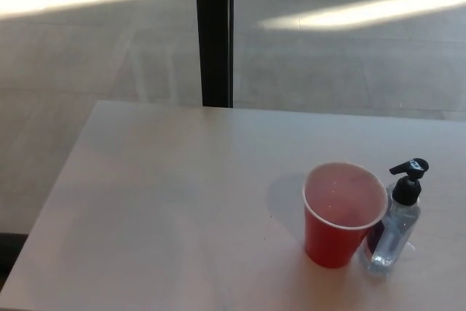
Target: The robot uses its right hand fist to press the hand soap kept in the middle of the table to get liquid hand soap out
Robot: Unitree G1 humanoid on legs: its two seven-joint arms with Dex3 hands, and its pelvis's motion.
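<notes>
At the near right of the counter (160, 202): clear soap bottle (394, 232) with a black pump head (409, 170), upright, spout aimed left over a red cup (342, 215) touching its left side. Not really mid-table, more toward the right edge. Neither hand in frame, so no telling whether spread or balled up. Pressing step looks not started yet; next up probably bringing the right fist in above the pump and pushing straight down. Skinny bottle, could tip. Farther back, dark post (214, 34) and sunlit floor (349, 56).
</notes>
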